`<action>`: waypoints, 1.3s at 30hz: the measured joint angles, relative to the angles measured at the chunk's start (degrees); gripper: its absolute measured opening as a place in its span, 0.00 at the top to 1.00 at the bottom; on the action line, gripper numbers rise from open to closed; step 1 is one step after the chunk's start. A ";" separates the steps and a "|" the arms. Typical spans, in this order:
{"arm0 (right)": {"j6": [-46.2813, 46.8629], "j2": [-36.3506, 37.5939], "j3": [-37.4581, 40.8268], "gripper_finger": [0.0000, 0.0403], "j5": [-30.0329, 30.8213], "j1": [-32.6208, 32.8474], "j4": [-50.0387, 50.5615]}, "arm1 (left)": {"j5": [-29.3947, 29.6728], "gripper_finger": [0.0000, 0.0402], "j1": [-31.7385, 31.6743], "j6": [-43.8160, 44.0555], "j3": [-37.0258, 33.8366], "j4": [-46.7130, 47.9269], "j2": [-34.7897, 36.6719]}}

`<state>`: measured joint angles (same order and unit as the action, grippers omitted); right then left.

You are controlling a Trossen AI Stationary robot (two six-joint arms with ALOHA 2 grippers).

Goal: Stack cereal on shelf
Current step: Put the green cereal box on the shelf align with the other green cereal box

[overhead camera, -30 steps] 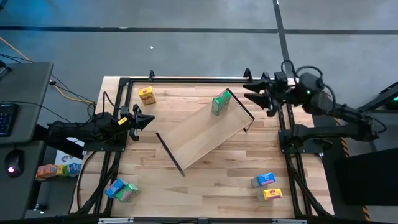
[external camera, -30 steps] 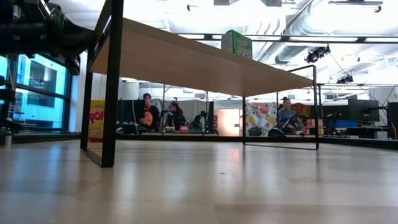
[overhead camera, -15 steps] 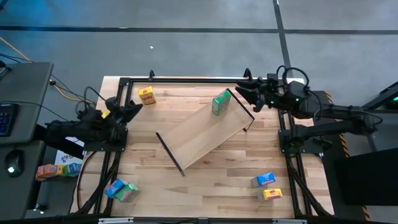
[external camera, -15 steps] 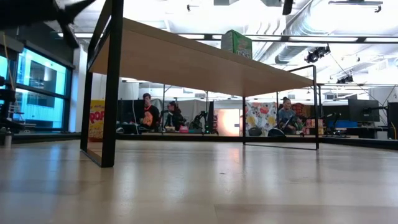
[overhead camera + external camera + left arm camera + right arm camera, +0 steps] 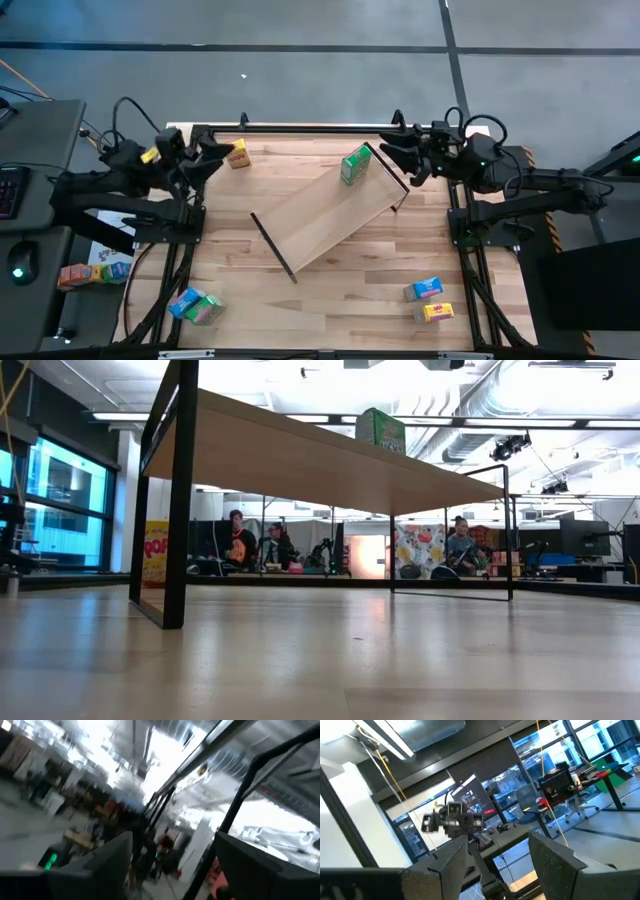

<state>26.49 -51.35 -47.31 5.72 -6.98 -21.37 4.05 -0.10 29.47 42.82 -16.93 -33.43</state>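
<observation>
A plank-patterned light-wood bench (image 5: 330, 290) stands on a grey floor. On it, turned diagonally, sits the shelf (image 5: 325, 215), a long smooth pale board with 2 thin dark open end frames. 6 small printed cereal boxes show: 1 green box (image 5: 354, 165) upright on the shelf's far right end, 1 yellow box (image 5: 238, 153) far left, 1 blue (image 5: 183, 301) and 1 green (image 5: 207, 310) near left, 1 blue (image 5: 427, 288) and 1 yellow (image 5: 436, 312) near right. The left pincer (image 5: 212, 159) hangs spread beside the yellow box; the right pincer (image 5: 395, 157) is spread just right of the shelf.

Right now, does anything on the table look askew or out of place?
Yes. The shelf lies diagonally across the table, not square to its edges. Only one green cereal box stands on it; the other boxes sit scattered near the table's corners.
</observation>
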 joint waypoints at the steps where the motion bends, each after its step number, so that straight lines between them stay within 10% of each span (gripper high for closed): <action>1: 0.03 0.10 0.00 0.49 -0.15 0.00 0.01 | -0.04 0.31 0.03 1.60 1.25 -0.19 -1.38; 19: -2.59 0.87 -0.02 0.49 -2.90 0.00 5.52 | 0.93 0.30 30.25 43.42 44.34 93.81 -37.67; 30: -3.77 0.87 -0.02 0.49 -2.93 -0.02 11.46 | -2.52 0.30 51.36 69.96 44.68 97.98 -53.56; 39: -5.59 0.87 -0.02 0.49 -1.68 -0.13 12.15 | -9.41 0.30 54.28 70.35 42.43 96.36 -62.12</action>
<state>20.91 -50.48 -47.33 4.04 -7.11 -9.21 -5.37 54.18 99.82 85.25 79.44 -95.54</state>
